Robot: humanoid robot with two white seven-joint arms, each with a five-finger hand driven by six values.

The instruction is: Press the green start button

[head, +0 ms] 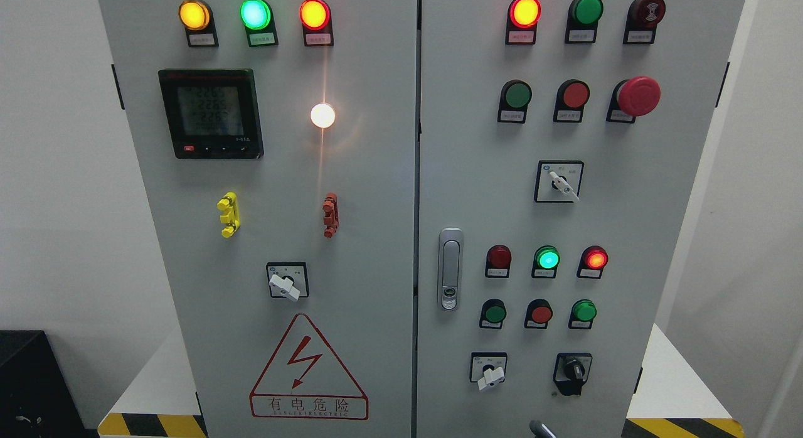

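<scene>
The grey cabinet's right door [659, 237] carries several green buttons. One green push button [518, 94] sits in the upper row beside a red one [574, 94]. Two more green buttons [495, 313] [584, 310] flank a red button [541, 313] in the lower row. A green lamp [547, 258] glows above them. A small grey rounded tip [541, 429] pokes up at the bottom edge right of the middle. It looks like part of my right hand, well below the buttons. My left hand is out of view.
A red mushroom stop button [638, 96] protrudes at the upper right. Rotary switches [560, 182] [490, 375] [572, 370] and a door latch [450, 268] stick out of the right door. The left door holds a meter [210, 113], lamps and a warning triangle [307, 369].
</scene>
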